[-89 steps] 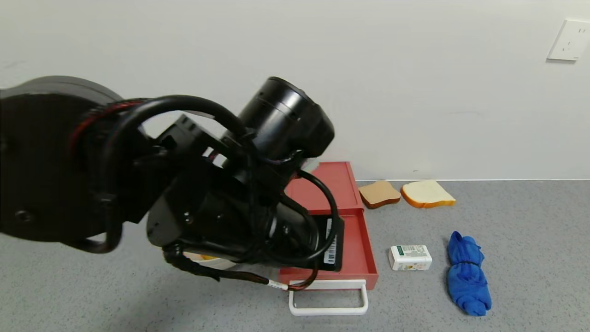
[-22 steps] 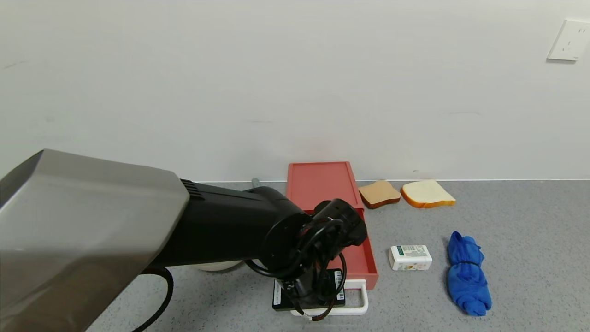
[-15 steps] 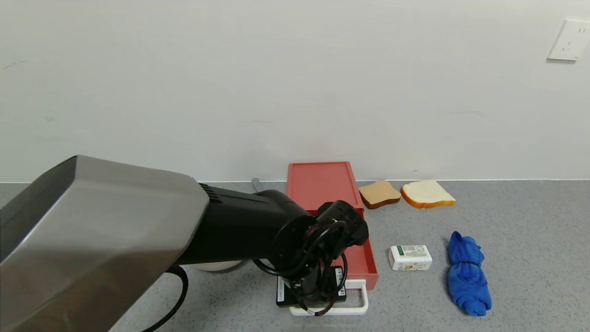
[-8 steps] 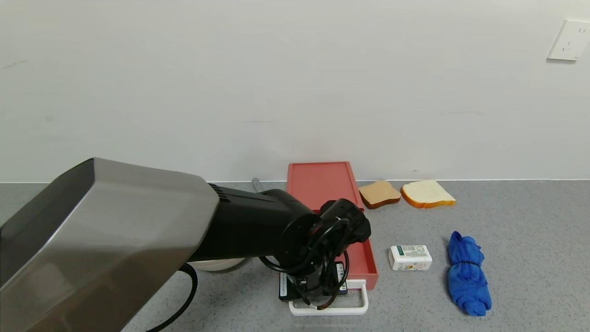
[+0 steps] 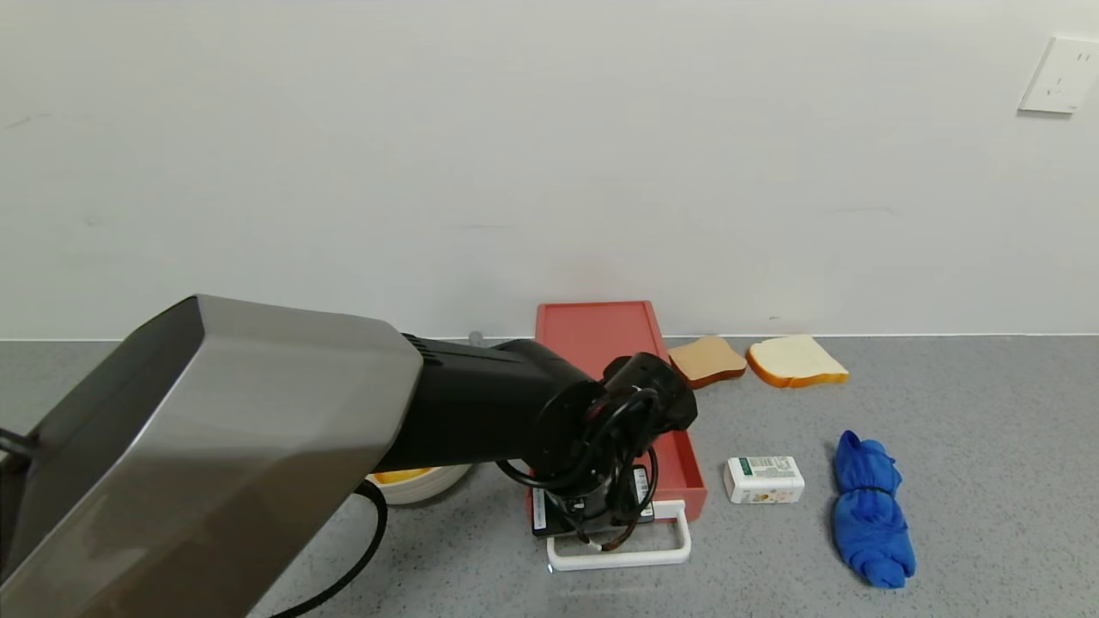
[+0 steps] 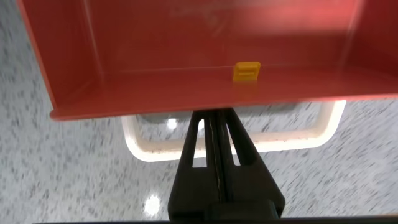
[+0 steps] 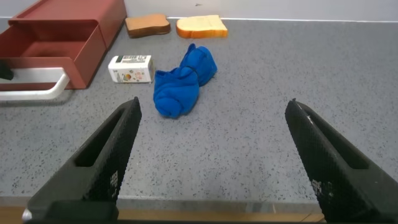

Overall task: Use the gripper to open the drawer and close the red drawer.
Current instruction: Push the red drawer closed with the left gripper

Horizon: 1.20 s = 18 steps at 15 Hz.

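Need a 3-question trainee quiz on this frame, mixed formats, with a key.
1. True or false: the drawer is fully shut.
2. The left gripper is at: A) the white handle B) the blue cloth C) the bread slices
3. Fill in: the small white box lies between the drawer and the ____.

Key
1. False: its tray is pulled out and looks bare inside apart from a small yellow tab.
2. A: its closed fingers sit inside the handle loop.
3. Blue cloth.

The right gripper waits open, off to the right.
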{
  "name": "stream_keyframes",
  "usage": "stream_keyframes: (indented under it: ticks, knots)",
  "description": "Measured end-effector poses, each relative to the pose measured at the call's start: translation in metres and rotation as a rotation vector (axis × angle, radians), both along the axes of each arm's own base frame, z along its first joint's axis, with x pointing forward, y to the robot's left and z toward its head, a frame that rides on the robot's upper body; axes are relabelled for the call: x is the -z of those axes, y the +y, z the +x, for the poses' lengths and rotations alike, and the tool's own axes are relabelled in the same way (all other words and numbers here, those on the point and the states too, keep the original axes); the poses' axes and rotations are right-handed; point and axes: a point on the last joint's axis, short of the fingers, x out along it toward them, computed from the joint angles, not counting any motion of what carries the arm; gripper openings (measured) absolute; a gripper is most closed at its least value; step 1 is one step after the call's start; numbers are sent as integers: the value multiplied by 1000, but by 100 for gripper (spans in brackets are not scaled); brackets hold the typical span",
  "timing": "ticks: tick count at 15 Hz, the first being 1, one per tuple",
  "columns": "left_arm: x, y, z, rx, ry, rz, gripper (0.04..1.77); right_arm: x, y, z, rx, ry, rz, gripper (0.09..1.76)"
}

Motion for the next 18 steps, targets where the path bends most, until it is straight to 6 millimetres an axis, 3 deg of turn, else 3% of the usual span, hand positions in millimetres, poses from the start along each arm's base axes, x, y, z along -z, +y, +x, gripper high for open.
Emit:
stream_keyframes:
  ticks: [18]
  knots:
    - [-9, 0, 40, 11, -134, -35, 11, 0, 0, 0, 0, -1, 0, 171]
